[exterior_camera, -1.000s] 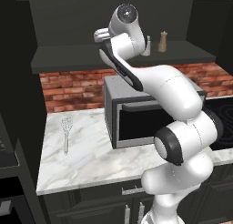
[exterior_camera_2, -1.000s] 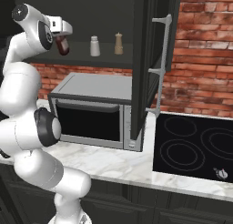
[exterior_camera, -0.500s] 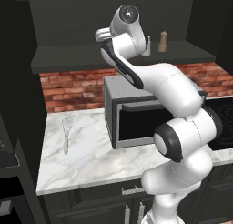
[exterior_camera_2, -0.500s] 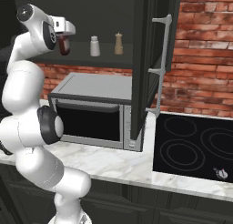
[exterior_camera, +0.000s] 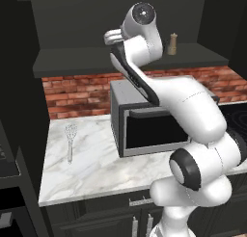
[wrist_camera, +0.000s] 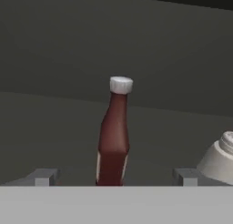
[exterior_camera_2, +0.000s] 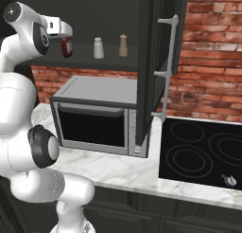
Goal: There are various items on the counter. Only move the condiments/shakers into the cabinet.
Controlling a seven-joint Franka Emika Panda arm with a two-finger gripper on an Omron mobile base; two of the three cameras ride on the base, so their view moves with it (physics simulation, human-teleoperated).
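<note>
- Pincer (exterior_camera_2: 66,38) spread apart, the dark red-brown bottle (wrist_camera: 113,135) standing between its fingertips on the cabinet (exterior_camera_2: 108,61) ledge.
- Shaker (exterior_camera_2: 98,48) and pepper mill (exterior_camera_2: 123,45) stand beside it.
- Whisk (exterior_camera: 70,140) lies on the surface (exterior_camera: 91,168).

Around the one microwave (exterior_camera_2: 97,116) there are one sauce bottle (exterior_camera_2: 66,47), one grey shaker (exterior_camera_2: 98,48) and one pepper mill (exterior_camera_2: 123,45) above it in the cabinet (exterior_camera_2: 113,62), and one whisk (exterior_camera: 70,140) left of it on the counter (exterior_camera: 91,166).
</note>
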